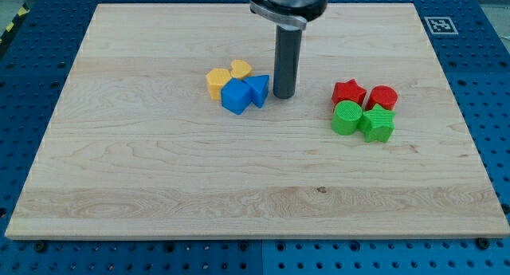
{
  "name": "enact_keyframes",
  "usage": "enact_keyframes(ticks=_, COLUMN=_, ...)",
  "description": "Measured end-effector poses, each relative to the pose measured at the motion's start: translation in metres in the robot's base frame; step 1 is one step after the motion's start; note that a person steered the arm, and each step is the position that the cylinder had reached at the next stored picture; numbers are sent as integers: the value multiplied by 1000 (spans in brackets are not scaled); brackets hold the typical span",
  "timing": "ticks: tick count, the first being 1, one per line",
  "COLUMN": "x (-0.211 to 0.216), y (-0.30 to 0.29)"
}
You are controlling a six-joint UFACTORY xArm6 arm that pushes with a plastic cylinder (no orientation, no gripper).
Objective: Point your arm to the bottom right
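My tip [284,95] rests on the wooden board [159,179] near its upper middle, just right of the blue triangle block [258,89]. That block sits in a cluster with a blue cube [236,97], a yellow hexagon-like block [217,81] and a yellow heart-like block [241,68]. To the view's right is a second cluster: a red star [348,92], a red round block [383,96], a green round block [346,117] and a green star-like block [377,124]. My tip is about a block's width left of the red star.
The board lies on a blue perforated table [486,84]. A white fiducial marker [437,24] sits off the board's top right corner. The arm's dark body [290,0] hangs over the board's top edge.
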State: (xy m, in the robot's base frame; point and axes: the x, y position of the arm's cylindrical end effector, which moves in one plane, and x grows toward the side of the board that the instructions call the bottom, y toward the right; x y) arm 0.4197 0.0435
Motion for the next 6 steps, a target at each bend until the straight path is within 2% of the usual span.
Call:
enact_keyframes(ticks=4, x=88, y=26)
enact_keyframes(ticks=6, x=90, y=28)
